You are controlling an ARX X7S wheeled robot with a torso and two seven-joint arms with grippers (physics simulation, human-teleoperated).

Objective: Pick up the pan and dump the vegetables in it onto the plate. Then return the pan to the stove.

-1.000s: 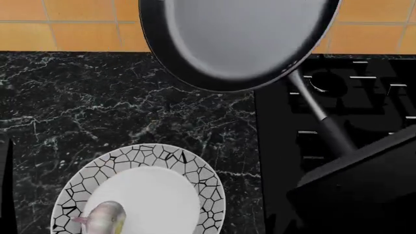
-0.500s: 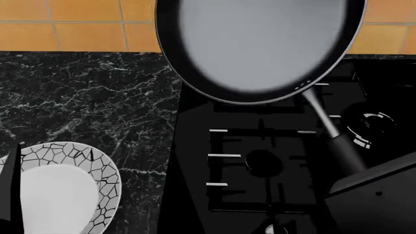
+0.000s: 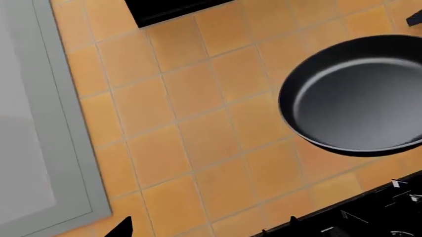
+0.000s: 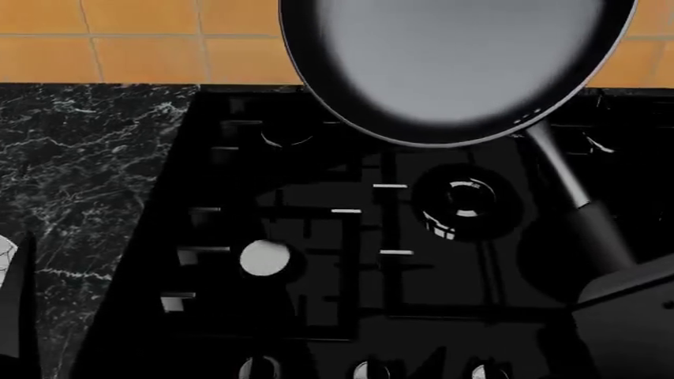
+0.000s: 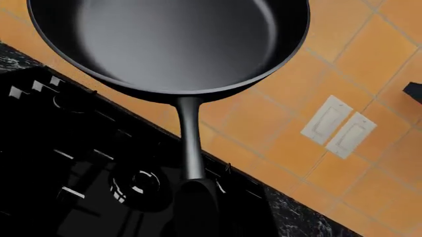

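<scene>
The black pan point(image 4: 453, 63) hangs empty and tilted above the back of the stove point(image 4: 348, 260), its grey inside facing me. Its long handle point(image 4: 574, 197) runs down to my right gripper point(image 4: 632, 304), which is shut on the handle's end. In the right wrist view the pan point(image 5: 171, 39) is above the handle point(image 5: 191, 143), and the gripper point(image 5: 201, 227) is dark around the grip. Only a sliver of the plate point(image 4: 5, 253) shows at the left edge. The garlic is out of view. My left gripper point(image 3: 207, 233) is open and empty, facing the wall with the pan point(image 3: 359, 94) off to one side.
Black marble counter point(image 4: 84, 174) lies left of the stove. An orange tiled wall point(image 4: 126, 39) stands behind. Round knobs point(image 4: 368, 369) line the stove's front. Two white wall switches point(image 5: 339, 126) and a grey panel point(image 3: 33, 123) are on the wall.
The view has swung right: the plate with the garlic slid out at the left and the stove now fills the frame. The pan moved right with it, over the burners.
</scene>
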